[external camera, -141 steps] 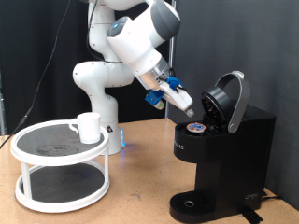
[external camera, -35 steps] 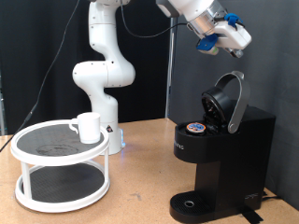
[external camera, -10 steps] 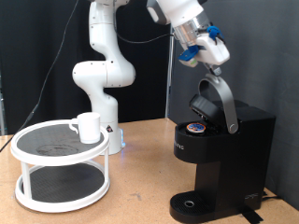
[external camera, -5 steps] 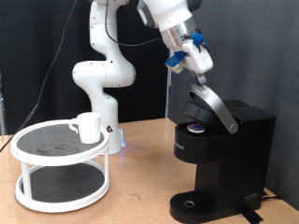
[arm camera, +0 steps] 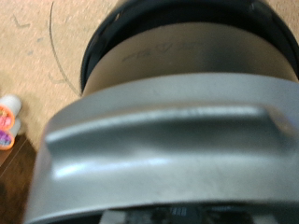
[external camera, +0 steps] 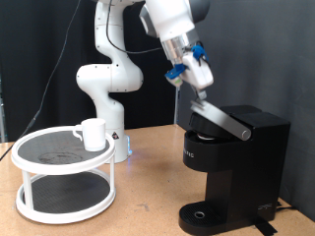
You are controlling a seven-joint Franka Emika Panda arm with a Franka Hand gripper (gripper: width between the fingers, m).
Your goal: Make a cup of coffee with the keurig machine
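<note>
the gripper (external camera: pixel 198 79) sits right at the raised front edge of the lid (external camera: pixel 220 117) on the keurig machine (external camera: pixel 232 167), its grey fingertips touching or just above the lid's tip — i cannot tell whether the jaws are open or closed, and nothing shows between them. the lid slopes down away from the jaws, nearly closed over the top of the machine, with only a narrow wedge of gap under its raised end. in the wrist view the grey lid (arm camera: pixel 168 154) fills nearly everything, blurred and very close. the cup (external camera: pixel 93 134) stands well apart from the jaws, far below and off to the exterior view's left, upright on the top tier of a white two-tier round stand (external camera: pixel 65 177).
</note>
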